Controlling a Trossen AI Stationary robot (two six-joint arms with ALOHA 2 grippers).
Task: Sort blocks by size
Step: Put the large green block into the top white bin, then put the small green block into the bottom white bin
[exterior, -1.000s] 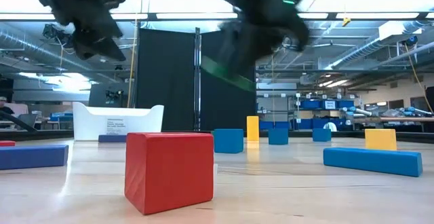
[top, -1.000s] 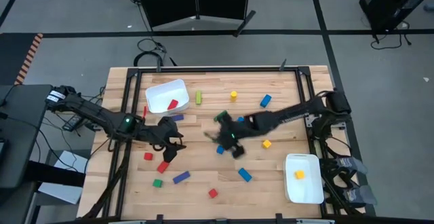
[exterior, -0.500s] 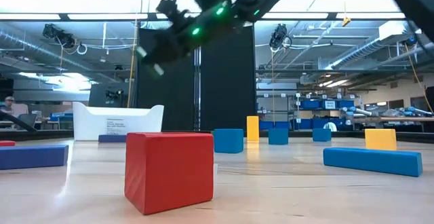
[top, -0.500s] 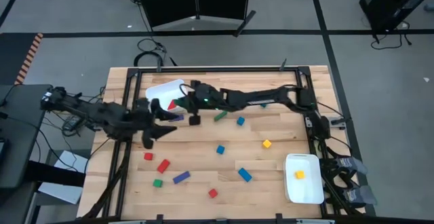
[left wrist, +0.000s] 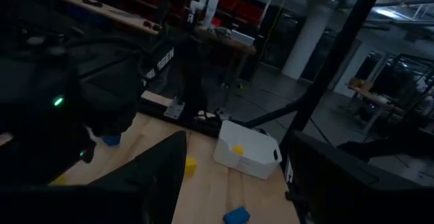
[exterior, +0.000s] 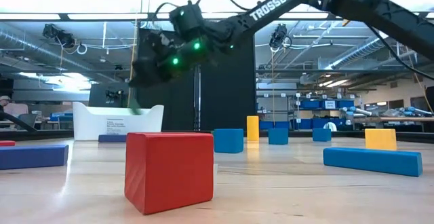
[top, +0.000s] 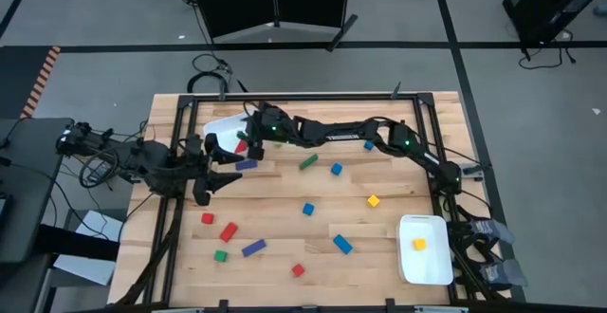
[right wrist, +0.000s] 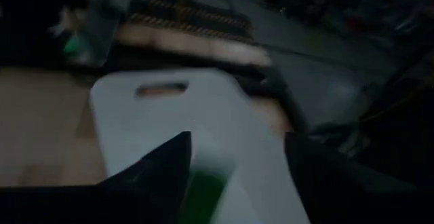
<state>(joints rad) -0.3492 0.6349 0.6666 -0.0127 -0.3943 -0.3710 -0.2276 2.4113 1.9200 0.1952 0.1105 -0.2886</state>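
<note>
Red, blue, green and yellow blocks lie scattered on the wooden table. My right arm reaches across to the far-left white tray, and my right gripper hangs above it with its fingers apart. A blurred green block shows between and below those fingers over the tray; in the low view it is a green streak just above the tray's rim. A red block lies in that tray. My left gripper is open and empty, just near of the tray. My right gripper stands with its fingers on either side of the green block, pointing almost sideways over the tray. I cannot tell whether a finger touches the block.
A second white tray at the near right holds a yellow cube. A green bar, a blue bar and blue cubes lie mid-table. A red cube stands at the near edge, and a blue bar lies to its right.
My right gripper has swung from the middle of the table toward the far-left corner, carrying a green block, and now hangs over the tray there. My left gripper has drawn back toward the table's left and far edges.
</note>
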